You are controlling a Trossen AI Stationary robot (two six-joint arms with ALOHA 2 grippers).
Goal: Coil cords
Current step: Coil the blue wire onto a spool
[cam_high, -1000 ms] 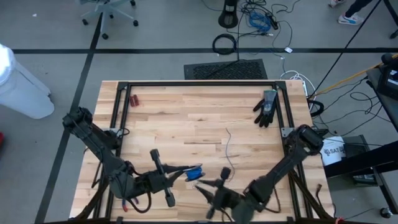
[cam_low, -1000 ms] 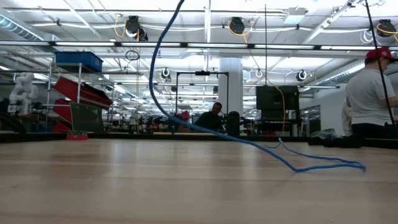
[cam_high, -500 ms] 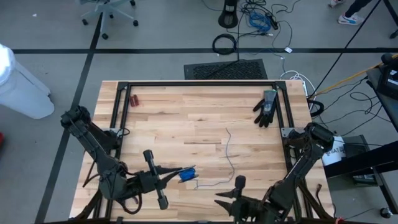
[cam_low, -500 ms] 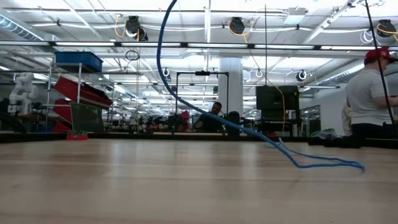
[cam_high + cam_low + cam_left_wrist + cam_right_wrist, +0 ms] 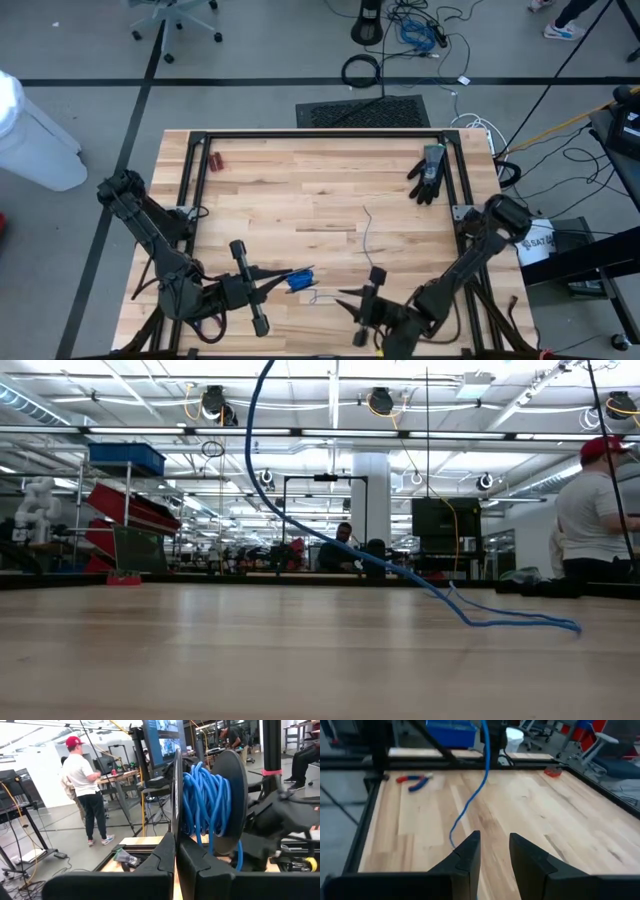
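The thin blue-grey cable [image 5: 366, 245] lies slack on the wooden table [image 5: 300, 200]. Its near end runs to a dark spool [image 5: 302, 279] wound with blue cable [image 5: 202, 805]. My left gripper [image 5: 283, 282] is shut on that spool near the table's near edge. My right gripper [image 5: 343, 297] is open and empty just right of the spool, pointing toward the table's left. In the right wrist view the cable [image 5: 479, 785] drops to the table in front of the right gripper [image 5: 494, 845]. In the low view the cable [image 5: 300, 530] comes down from above to the table. My left gripper pinches the rim of one dark flange [image 5: 176, 827] of the spool between its two fingers. The fingers come level from the table's left. The spool is held on edge, with the wound blue cable beside the fingers. Whether it rests on the table, I cannot tell.
A black glove [image 5: 428, 172] lies at the far right. A small red thing [image 5: 216, 160] lies at the far left. Red-handled pliers [image 5: 415, 781] lie by the black frame rail [image 5: 367, 820]. A person [image 5: 85, 790] stands beyond the table.
My left gripper has carried the spool a little toward the table's left. My right gripper drew back toward the near edge, then came back toward the spool. The cable's near stretch has been drawn out along the table toward the spool.
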